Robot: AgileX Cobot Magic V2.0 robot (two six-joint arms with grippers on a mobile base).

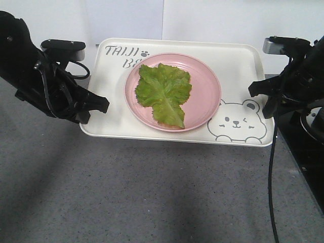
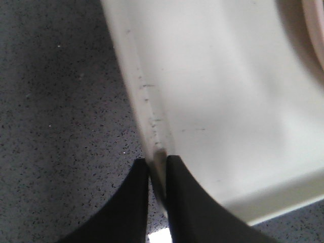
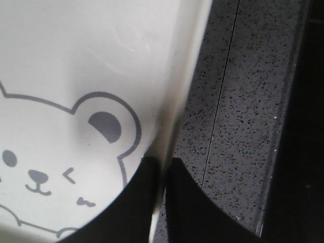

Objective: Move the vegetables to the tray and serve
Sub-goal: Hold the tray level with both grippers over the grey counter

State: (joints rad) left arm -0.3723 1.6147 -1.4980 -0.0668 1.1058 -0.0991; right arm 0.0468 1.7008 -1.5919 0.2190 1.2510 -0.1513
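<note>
Wrist views show each claw clamped on the tray [image 1: 238, 66] rim — left claw [image 2: 158, 167] on its left edge, right claw [image 3: 163, 169] opposite. Lettuce [image 1: 164, 93] lies centred between them — long axis toward the bench's front edge.

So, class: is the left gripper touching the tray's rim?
Touching. The left wrist view shows the left gripper with its jaws closed on the tray rim, no gap visible either side.

lettuce leaf [image 1: 164, 93] on plate [image 1: 207, 86], plate centred in tray [image 1: 243, 61], tray held above countertop [image 1: 152, 192], grippers at L/R rims
</note>
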